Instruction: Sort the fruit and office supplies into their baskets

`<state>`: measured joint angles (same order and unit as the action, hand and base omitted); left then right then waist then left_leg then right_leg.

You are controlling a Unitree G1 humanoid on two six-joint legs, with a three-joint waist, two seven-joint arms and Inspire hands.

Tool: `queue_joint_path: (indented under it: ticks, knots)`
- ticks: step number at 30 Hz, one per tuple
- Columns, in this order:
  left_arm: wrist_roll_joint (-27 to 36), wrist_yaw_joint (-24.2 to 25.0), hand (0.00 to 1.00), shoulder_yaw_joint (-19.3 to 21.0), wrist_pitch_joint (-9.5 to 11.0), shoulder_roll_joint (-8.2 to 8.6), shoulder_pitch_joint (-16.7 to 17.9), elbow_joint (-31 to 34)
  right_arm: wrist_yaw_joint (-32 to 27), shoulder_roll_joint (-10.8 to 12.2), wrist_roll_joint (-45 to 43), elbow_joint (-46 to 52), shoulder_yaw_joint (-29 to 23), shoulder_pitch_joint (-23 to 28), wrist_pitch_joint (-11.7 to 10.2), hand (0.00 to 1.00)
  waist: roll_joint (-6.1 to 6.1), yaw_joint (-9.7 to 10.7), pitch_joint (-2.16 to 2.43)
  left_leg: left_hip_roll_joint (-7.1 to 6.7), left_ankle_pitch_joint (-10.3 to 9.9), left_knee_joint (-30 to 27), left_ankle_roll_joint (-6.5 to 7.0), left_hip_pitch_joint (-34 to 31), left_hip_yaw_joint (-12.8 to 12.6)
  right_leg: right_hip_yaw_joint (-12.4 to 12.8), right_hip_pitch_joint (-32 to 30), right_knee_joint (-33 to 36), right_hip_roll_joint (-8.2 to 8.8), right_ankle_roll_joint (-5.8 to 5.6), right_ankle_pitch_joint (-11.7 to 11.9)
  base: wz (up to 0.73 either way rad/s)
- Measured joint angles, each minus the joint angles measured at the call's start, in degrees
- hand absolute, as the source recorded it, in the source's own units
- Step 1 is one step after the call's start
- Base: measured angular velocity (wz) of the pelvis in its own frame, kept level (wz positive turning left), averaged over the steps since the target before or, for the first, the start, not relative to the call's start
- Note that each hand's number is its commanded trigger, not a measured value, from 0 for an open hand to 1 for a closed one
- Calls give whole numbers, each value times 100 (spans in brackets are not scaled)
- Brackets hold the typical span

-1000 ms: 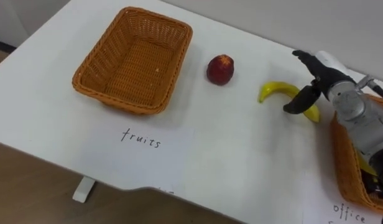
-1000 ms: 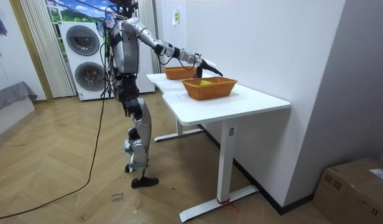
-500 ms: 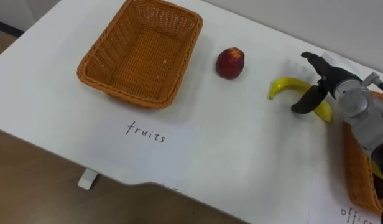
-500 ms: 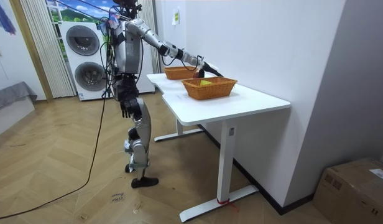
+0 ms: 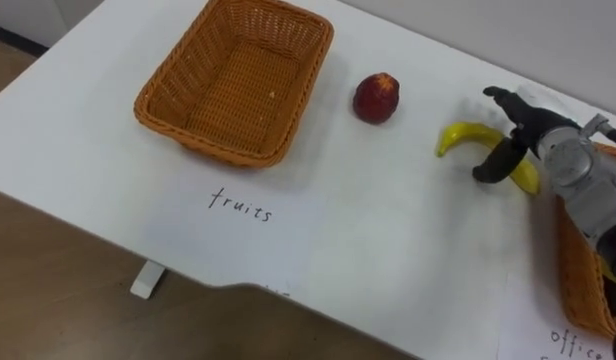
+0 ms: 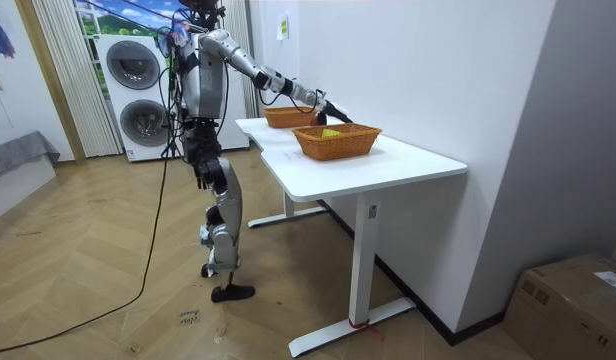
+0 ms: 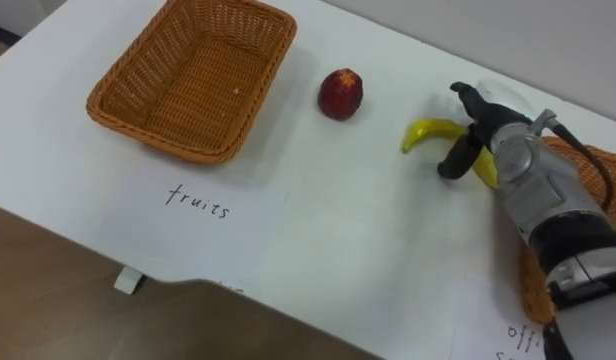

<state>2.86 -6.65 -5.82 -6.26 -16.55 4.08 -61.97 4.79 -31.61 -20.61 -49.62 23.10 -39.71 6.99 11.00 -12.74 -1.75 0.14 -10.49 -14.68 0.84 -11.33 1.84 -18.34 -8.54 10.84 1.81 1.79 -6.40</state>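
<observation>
Left eye view | right hand (image 5: 556,155) spread over banana (image 5: 462,133) at frame right, unclenched | fruits basket (image 5: 208,140) upper left | risk: I close off-centre, curved banana rolls free.

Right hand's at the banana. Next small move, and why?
Probably close the fingers on the banana: the right hand is open and straddles it, thumb on the near side, and the banana lies on the table, not yet lifted.
</observation>
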Motion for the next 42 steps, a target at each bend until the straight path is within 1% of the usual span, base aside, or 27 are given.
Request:
queue_joint_path:
  ticks: [18, 28, 29, 30, 34, 36, 39, 40, 41, 42]
  knots:
    - [0, -56, 0, 1, 38, -3, -29, 5, 631, -3, -20, 0, 30, -22, 6, 0, 2, -12, 6, 3, 42, 11, -5, -2, -3, -4, -6, -16, -5, 16, 47, 0]
    - [97, -57, 0, 0, 39, -6, -131, 4, 871, -3, 104, -308, 44, -22, 2, 0, -3, -31, 5, 6, 96, 11, -20, -9, 16, -14, -14, -17, -4, 48, 98, 0]
    - [99, -57, 0, 1, 40, -7, -133, 3, 908, -3, 104, -308, 43, -22, 5, 79, -5, -31, 5, 6, 98, 10, -21, -8, 17, -22, -14, -17, -4, 51, 101, 3]
    - [102, -57, 0, 0, 40, -6, -137, 2, 916, -4, 104, -308, 43, -22, 5, 100, -5, -33, 6, 6, 101, 8, -23, -4, 22, -27, -14, -17, -5, 52, 103, 0]
    - [153, -52, 0, -6, 48, -6, -149, -35, 920, -4, 114, -308, 43, -22, 3, 100, -13, -39, 6, 5, 117, 14, -25, 8, 24, -30, -8, -18, -4, 54, 106, 0]
    - [163, -34, 0, -9, 60, -6, -206, -175, 876, -20, 120, -307, 40, -44, 2, 100, -15, -43, 6, 6, 122, 20, -26, 23, 24, -30, 0, -17, -4, 54, 106, 0]
    - [168, 1, 0, -10, 72, -6, -232, -246, 884, -55, 134, -333, 41, -160, 1, 100, -34, -43, -8, 7, 127, 64, -32, 95, 26, -32, 55, -24, -7, 54, 106, 0]
    - [167, 4, 0, -10, 87, -6, -228, -244, 893, -56, 130, -333, 40, -161, -4, 100, -54, -43, -22, 7, 132, 95, -34, 106, 28, -32, 68, -25, -7, 54, 106, 0]
    - [167, 5, 0, -10, 92, -6, -230, -244, 889, -56, 131, -333, 38, -171, -4, 100, -34, -43, -8, 6, 133, 100, -34, 104, 29, -33, 63, -26, -7, 54, 106, 0]
    - [167, 6, 0, -10, 92, -6, -229, -244, 895, -56, 130, -333, 38, -176, -4, 100, -47, -43, -17, 6, 133, 100, -35, 104, 30, -33, 61, -28, -7, 54, 106, 0]
